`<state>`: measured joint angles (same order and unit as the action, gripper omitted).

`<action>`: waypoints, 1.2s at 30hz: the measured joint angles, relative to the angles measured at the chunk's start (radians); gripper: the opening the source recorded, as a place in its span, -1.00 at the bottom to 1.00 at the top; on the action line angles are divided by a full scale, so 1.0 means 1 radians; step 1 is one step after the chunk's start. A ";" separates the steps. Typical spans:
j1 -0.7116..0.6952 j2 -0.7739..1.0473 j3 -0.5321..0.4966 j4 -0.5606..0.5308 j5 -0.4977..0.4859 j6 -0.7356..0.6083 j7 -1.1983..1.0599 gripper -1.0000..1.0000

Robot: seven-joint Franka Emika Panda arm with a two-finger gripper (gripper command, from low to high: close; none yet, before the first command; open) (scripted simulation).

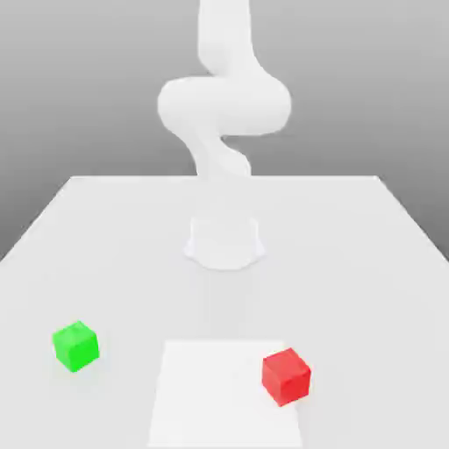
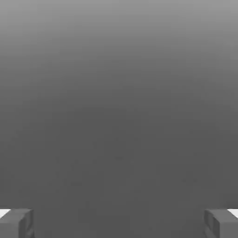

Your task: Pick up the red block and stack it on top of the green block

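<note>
Distance is what matters now: the red block (image 1: 286, 375) sits on the bench (image 1: 105, 228) far out from the arm (image 1: 224, 105), and the tool (image 2: 119, 223) has nothing near it. In the exterior view, taking the arm's base as the centre of a clock face laid on the bench with twelve at the far edge, the red block lies at about five o'clock, near the front edge, resting on the right edge of a paler square patch (image 1: 219, 395) marked on the bench top. The green block (image 1: 75, 345) lies at about seven o'clock, well apart from the red one, with open surface between them. Both blocks rest flat and are turned slightly, so a corner rather than a face points toward the viewer; neither has a long axis, being cubes, so the grasp depends only on matching that small rotation. The hand view shows the tool spread wide, one fingertip (image 2: 16, 223) at each lower corner with plain grey between them and nothing gripped. My judgement is that the coming move is a reach out and down toward five o'clock, with the wrist turned so the fingers meet two opposite red faces squarely. The task itself looks unstarted.
</note>
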<state>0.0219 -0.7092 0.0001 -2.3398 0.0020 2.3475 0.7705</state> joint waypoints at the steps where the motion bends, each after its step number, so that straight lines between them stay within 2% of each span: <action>1: 0.009 0.040 0.000 -0.017 0.001 0.021 -0.013 0.00; 20: 0.147 0.732 0.040 -0.320 -0.003 0.382 -0.224 0.00; 26: 0.159 0.949 0.029 -0.317 -0.030 0.551 -0.221 0.00; 27: 0.162 0.983 0.025 -0.313 -0.033 0.579 -0.218 -1.00; 33: 0.164 1.000 0.023 -0.310 -0.037 0.593 -0.215 -1.00; 36: 0.158 0.938 0.030 -0.320 -0.031 0.540 -0.219 -1.00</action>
<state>0.1802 0.2290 0.0300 -2.6593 -0.0291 2.8875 0.5515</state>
